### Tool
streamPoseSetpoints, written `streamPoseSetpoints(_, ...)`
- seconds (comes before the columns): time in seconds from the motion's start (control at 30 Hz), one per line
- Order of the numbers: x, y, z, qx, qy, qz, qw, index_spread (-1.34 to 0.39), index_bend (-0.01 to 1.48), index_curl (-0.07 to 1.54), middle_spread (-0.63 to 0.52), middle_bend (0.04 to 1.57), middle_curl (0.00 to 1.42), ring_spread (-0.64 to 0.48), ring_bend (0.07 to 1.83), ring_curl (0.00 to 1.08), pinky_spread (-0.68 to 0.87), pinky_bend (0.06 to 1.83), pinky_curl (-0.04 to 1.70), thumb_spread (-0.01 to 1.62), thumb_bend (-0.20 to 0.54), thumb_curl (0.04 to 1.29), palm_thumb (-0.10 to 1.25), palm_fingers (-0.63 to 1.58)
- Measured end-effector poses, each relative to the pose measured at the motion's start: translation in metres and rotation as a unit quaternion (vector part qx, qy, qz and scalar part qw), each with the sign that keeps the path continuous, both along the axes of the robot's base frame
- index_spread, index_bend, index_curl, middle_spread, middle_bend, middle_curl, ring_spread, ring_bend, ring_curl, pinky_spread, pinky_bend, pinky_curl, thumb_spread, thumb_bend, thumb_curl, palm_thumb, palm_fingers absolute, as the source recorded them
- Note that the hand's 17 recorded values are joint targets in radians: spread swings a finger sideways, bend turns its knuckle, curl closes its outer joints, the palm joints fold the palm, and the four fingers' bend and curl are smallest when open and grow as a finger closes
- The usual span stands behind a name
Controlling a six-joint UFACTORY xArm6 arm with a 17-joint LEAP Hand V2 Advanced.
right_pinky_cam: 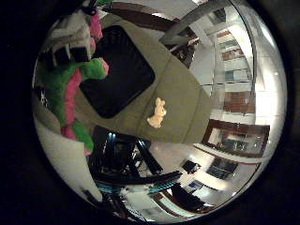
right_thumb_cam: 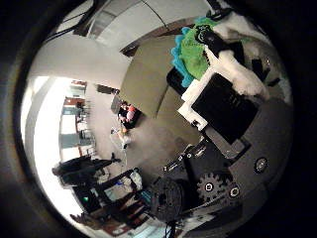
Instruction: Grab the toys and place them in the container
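- Clamping a green plush toy (right_pinky_cam: 63,89) with pink belly and trim, the hand (right_thumb_cam: 233,114) has its fingers (right_pinky_cam: 70,40) curled round the toy's upper part, so the toy hangs close by them above the table (right_pinky_cam: 183,101).
- The little-finger side view shows the toy's long body trailing down from the fingers, with its pink underside facing the camera.
- That view shows the black container (right_pinky_cam: 119,70), a dark square bin set on the olive table, lying just past the fingers and the hanging toy.
- Only that view also shows a small cream bunny toy (right_pinky_cam: 157,113) lying on the table beside the container, well apart from the fingers.
- The thumb side view shows the same green toy from another side, with teal spikes along its edge, pressed between the white and black fingers.
- That view shows the hand's own black body and a geared part filling one side, and the table's far edge beyond the fingers.
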State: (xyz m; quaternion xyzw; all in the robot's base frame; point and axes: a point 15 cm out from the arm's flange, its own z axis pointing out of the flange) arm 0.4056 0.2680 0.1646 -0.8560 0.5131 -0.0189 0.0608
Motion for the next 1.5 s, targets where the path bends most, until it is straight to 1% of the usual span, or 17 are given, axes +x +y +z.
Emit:
streamPoseSetpoints(0.27,0.023,-0.001,-0.018,0.004,-0.008,-0.011,1.000,-0.23,1.14,0.74,-0.12,1.36,0.63,-0.18,1.43,0.61,-0.21,1.37,0.76,0.88,-0.014,0.80,1.07,1.17)
streamPoseSetpoints(0.43,0.035,-0.006,-0.022,0.007,-0.016,-0.018,1.000,-0.24,1.13,0.74,-0.12,1.36,0.63,-0.20,1.38,0.62,-0.21,1.38,0.76,0.92,-0.023,0.77,1.01,1.13)
streamPoseSetpoints(0.57,0.040,-0.012,-0.023,0.007,-0.016,-0.022,1.000,-0.27,0.99,0.73,-0.13,1.28,0.62,-0.20,1.37,0.62,-0.23,1.35,0.74,0.85,-0.031,0.75,0.97,1.08)
streamPoseSetpoints(0.6,0.041,-0.014,-0.024,0.006,-0.016,-0.024,1.000,-0.29,0.92,0.72,-0.13,1.26,0.61,-0.20,1.35,0.61,-0.24,1.33,0.72,0.82,-0.036,0.74,0.95,1.07)
streamPoseSetpoints(0.63,0.042,-0.017,-0.024,0.006,-0.016,-0.027,1.000,-0.29,0.90,0.72,-0.13,1.25,0.61,-0.20,1.35,0.61,-0.25,1.33,0.72,0.81,-0.035,0.74,0.95,1.06)
streamPoseSetpoints(0.7,0.044,-0.022,-0.024,0.004,-0.017,-0.029,0.999,-0.31,0.73,0.70,-0.15,1.14,0.59,-0.20,1.31,0.59,-0.29,1.31,0.69,0.74,-0.036,0.72,0.92,0.97)
streamPoseSetpoints(0.77,0.046,-0.026,-0.024,0.003,-0.016,-0.027,0.999,-0.30,0.63,0.71,-0.14,1.04,0.58,-0.22,1.28,0.58,-0.34,1.29,0.66,0.71,-0.034,0.71,0.91,0.87)
streamPoseSetpoints(0.8,0.048,-0.028,-0.024,0.003,-0.017,-0.027,0.999,-0.28,0.59,0.70,-0.12,0.99,0.56,-0.23,1.26,0.57,-0.35,1.29,0.66,0.72,-0.032,0.71,0.91,0.78)
streamPoseSetpoints(0.83,0.048,-0.029,-0.024,0.004,-0.016,-0.026,1.000,-0.25,0.56,0.70,-0.09,0.93,0.55,-0.23,1.27,0.57,-0.36,1.29,0.65,0.74,-0.030,0.70,0.91,0.76)
streamPoseSetpoints(0.87,0.049,-0.031,-0.023,0.004,-0.017,-0.024,1.000,-0.22,0.52,0.68,-0.03,0.90,0.54,-0.22,1.26,0.56,-0.37,1.26,0.63,0.78,-0.022,0.68,0.91,0.73)
streamPoseSetpoints(0.97,0.049,-0.031,-0.019,0.005,-0.020,-0.020,1.000,-0.16,0.48,0.67,0.13,0.86,0.52,-0.18,1.23,0.53,-0.38,1.15,0.59,0.89,-0.022,0.65,0.90,0.71)
streamPoseSetpoints(1.07,0.049,-0.032,-0.017,0.005,-0.020,-0.018,1.000,-0.17,0.44,0.65,0.20,0.86,0.52,-0.14,1.18,0.51,-0.36,1.09,0.57,0.94,-0.025,0.62,0.88,0.71)
streamPoseSetpoints(1.13,0.049,-0.032,-0.014,0.005,-0.022,-0.016,1.000,-0.19,0.41,0.64,0.21,0.87,0.51,-0.13,1.17,0.50,-0.35,1.06,0.56,0.96,-0.026,0.60,0.87,0.71)
streamPoseSetpoints(1.23,0.050,-0.035,-0.004,0.007,-0.027,-0.012,1.000,-0.24,0.35,0.62,0.16,0.90,0.52,-0.13,1.14,0.49,-0.34,1.03,0.54,0.98,-0.030,0.57,0.84,0.69)
streamPoseSetpoints(1.3,0.053,-0.042,0.005,0.007,-0.031,-0.014,0.999,-0.30,0.31,0.61,0.06,0.91,0.52,-0.17,1.14,0.48,-0.31,0.99,0.54,1.00,-0.029,0.55,0.81,0.63)
streamPoseSetpoints(1.43,0.056,-0.067,0.025,0.007,-0.036,-0.021,0.999,-0.40,0.34,0.59,-0.12,0.86,0.51,-0.25,1.09,0.47,-0.21,0.94,0.52,1.03,-0.031,0.51,0.75,0.50)
streamPoseSetpoints(1.5,0.055,-0.082,0.031,0.003,-0.031,-0.025,0.999,-0.43,0.36,0.58,-0.17,0.81,0.50,-0.26,1.06,0.45,-0.15,0.97,0.51,1.05,-0.029,0.49,0.73,0.44)
